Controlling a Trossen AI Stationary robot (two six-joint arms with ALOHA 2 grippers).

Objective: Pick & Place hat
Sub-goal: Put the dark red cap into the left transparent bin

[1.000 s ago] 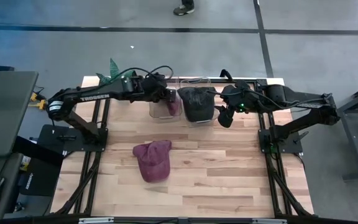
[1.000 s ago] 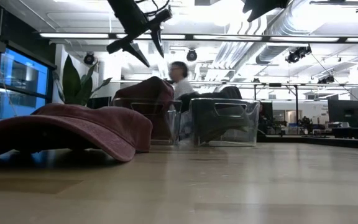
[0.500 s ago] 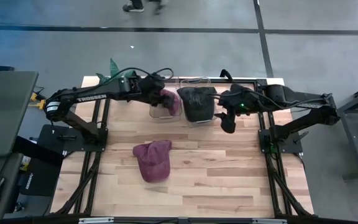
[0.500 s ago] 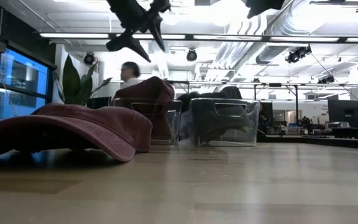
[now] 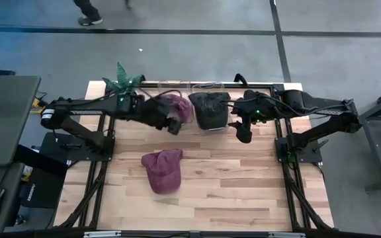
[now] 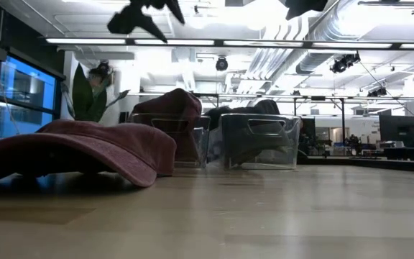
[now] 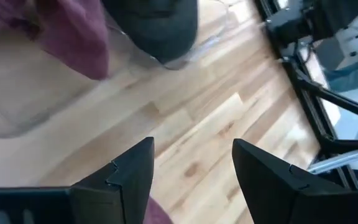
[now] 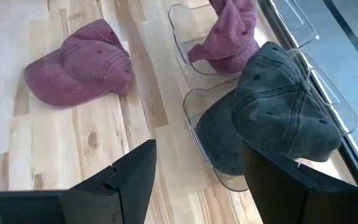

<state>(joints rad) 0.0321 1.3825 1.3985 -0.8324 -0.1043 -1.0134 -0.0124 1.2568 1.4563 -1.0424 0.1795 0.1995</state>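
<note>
Three caps show. One maroon hat lies flat on the wooden table near its middle, crown up. A second maroon hat sits in the left clear bin at the far edge. A dark grey hat fills the right clear bin. My left gripper hangs open above the table, just near of the left bin, with only bare wood between its fingers. My right gripper hovers open to the right of the grey hat's bin.
A green plant stands at the table's far left corner. Dark frame rails run along both sides of the table. Open wood lies around the loose maroon hat, toward the near edge. A person walks on the floor beyond the table.
My left gripper has drawn back from over the left bin toward the table's near edge and risen a little, staying open; the maroon hat in that bin now shows uncovered. My right gripper has turned at the wrist without shifting place.
</note>
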